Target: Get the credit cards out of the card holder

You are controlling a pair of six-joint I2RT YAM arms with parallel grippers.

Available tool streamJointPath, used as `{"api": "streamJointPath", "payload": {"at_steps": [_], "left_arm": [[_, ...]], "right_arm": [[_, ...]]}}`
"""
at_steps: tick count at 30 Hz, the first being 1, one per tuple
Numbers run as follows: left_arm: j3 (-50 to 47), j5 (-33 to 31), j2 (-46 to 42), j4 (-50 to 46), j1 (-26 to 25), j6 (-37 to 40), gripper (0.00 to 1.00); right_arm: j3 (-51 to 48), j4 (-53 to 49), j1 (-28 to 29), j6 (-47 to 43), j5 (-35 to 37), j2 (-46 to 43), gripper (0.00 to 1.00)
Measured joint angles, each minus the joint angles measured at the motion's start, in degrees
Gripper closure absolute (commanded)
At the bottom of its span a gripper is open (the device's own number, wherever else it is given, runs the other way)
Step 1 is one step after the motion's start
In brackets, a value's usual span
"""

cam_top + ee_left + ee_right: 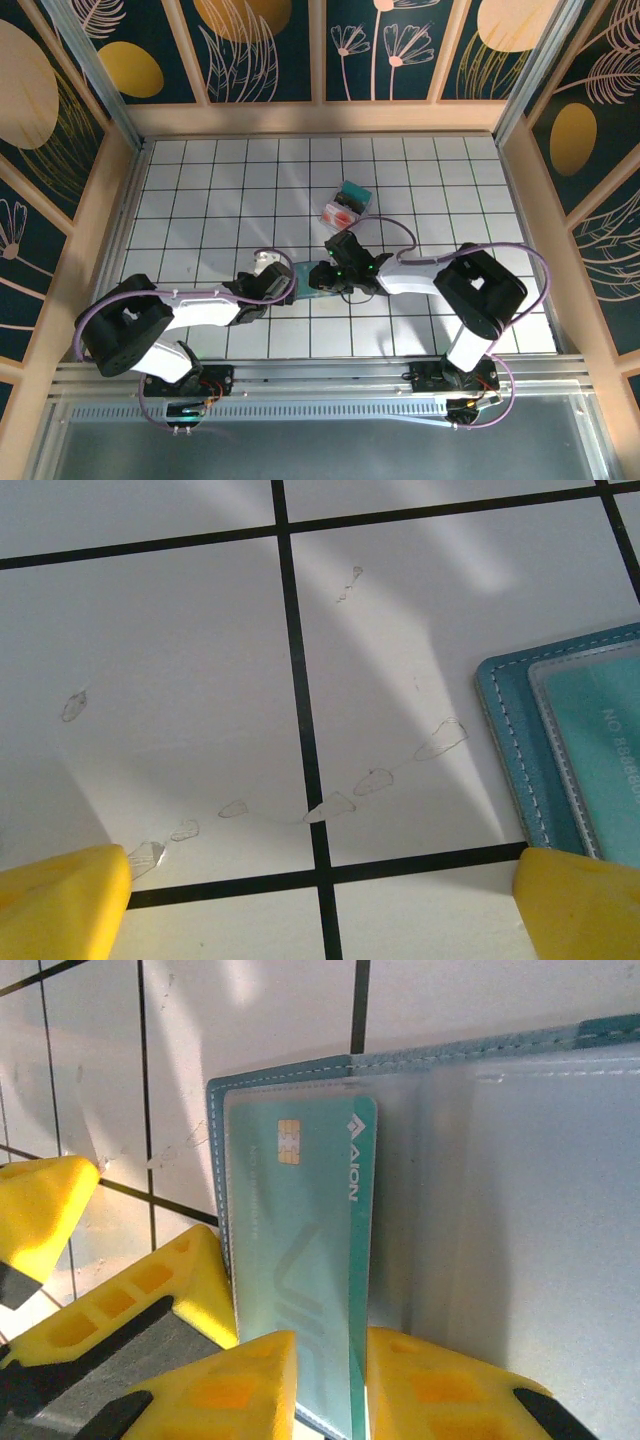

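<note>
The teal credit card (300, 1250) tucked in the card holder (520, 1210) reads "AION" beside a diamond logo. From the left wrist, a teal card (600, 760) shows "NO 8888", the rest cut off.

The slate-blue card holder (520, 1210) is laid open and flat, with its stitched corner just beside one finger of the left gripper (320, 905). A teal credit card (300, 1240) with a chip is kept in its clear pocket, and the jaws of the right gripper (330, 1385) are part open over the lower end. A loose teal card (356, 190) and a whitish-pink card (338, 212) are seen together, well beyond both jaws.
</note>
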Motion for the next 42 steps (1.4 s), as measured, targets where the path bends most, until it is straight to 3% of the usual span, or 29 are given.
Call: {"api": "streamJointPath", "payload": {"at_steps": [12,28,31,37,42], "left_arm": [[0.3,-0.2,0.1,-0.4,-0.1,0.0,0.01],[0.7,-0.3,0.3,-1.0,-0.2,0.0,0.01],[1.0,-0.7,0.5,-1.4,-0.4,0.0,0.01],[1.4,-1.2,0.9,-1.6,-0.6,0.0,0.01],[1.5,-1.3,0.9,-1.9,-0.6,0.0,0.01]], "right_arm": [[-1.2,3.2,-0.8,0.9,-2.3,-0.1,0.76],[-0.2,3.5,-0.8,2.6,-2.8,1.6,0.63],[1.1,1.6,-0.5,2.6,-2.2,2.1,0.64],[0.9,1.7,-0.4,2.8,-1.9,2.2,0.75],[-1.3,5.5,-0.8,2.8,-3.5,1.7,0.76]]}}
